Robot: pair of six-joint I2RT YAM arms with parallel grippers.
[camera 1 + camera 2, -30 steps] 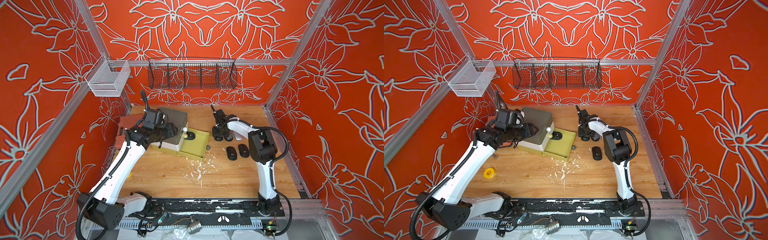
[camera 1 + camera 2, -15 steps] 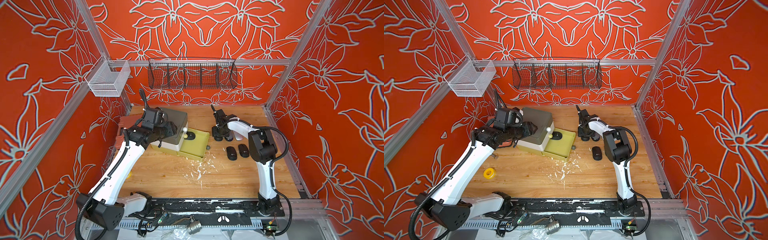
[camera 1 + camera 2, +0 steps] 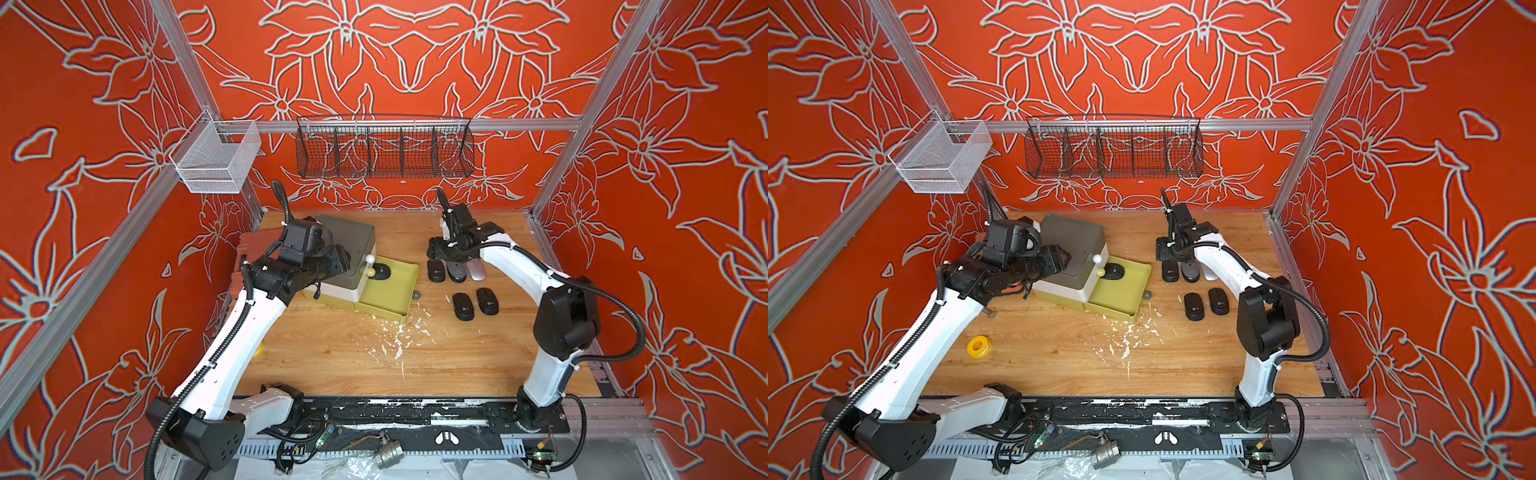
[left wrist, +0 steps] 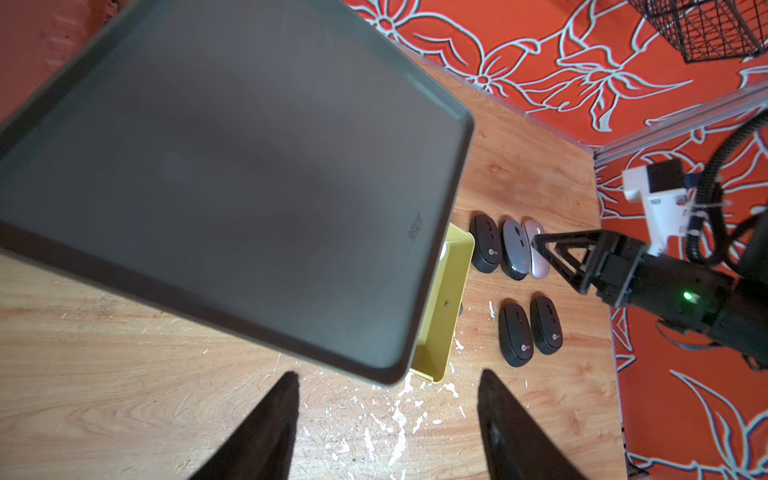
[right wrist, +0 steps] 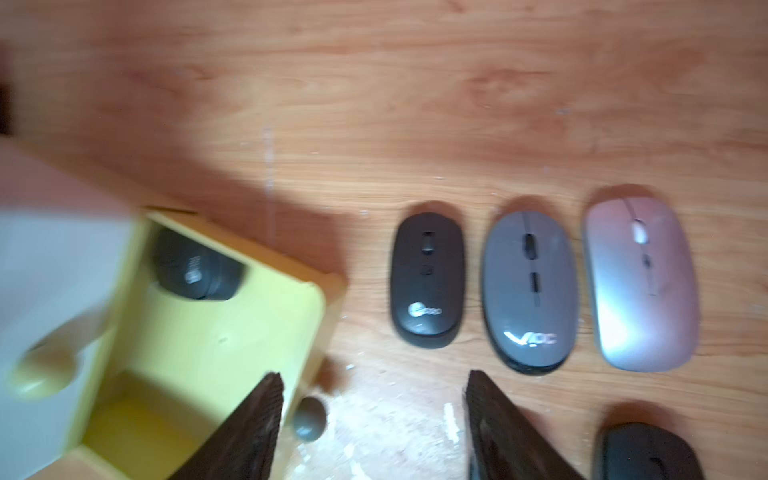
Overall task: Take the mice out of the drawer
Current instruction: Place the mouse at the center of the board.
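The yellow drawer (image 3: 395, 291) stands pulled out of a grey cabinet (image 3: 347, 241). One black mouse (image 3: 382, 272) (image 5: 195, 270) lies inside it near the cabinet. On the table beside the drawer lies a row of a black mouse (image 5: 428, 278), a dark grey mouse (image 5: 530, 291) and a silver mouse (image 5: 642, 278). Two more black mice (image 3: 463, 306) (image 3: 487, 301) lie nearer the front. My right gripper (image 5: 372, 380) (image 3: 436, 251) hovers open and empty over the row, between the drawer's corner and the mice. My left gripper (image 4: 388, 376) (image 3: 343, 259) is open and empty above the cabinet's top.
A small grey knob (image 5: 309, 417) sticks out of the drawer's front. White flecks (image 3: 399, 332) litter the table before the drawer. A yellow tape roll (image 3: 978, 345) lies front left. A black wire basket (image 3: 384, 151) and a white mesh basket (image 3: 216, 160) hang on the rails.
The right gripper's jaws have opened wider over the row of mice. The right arm has clearly moved; the left has barely shifted.
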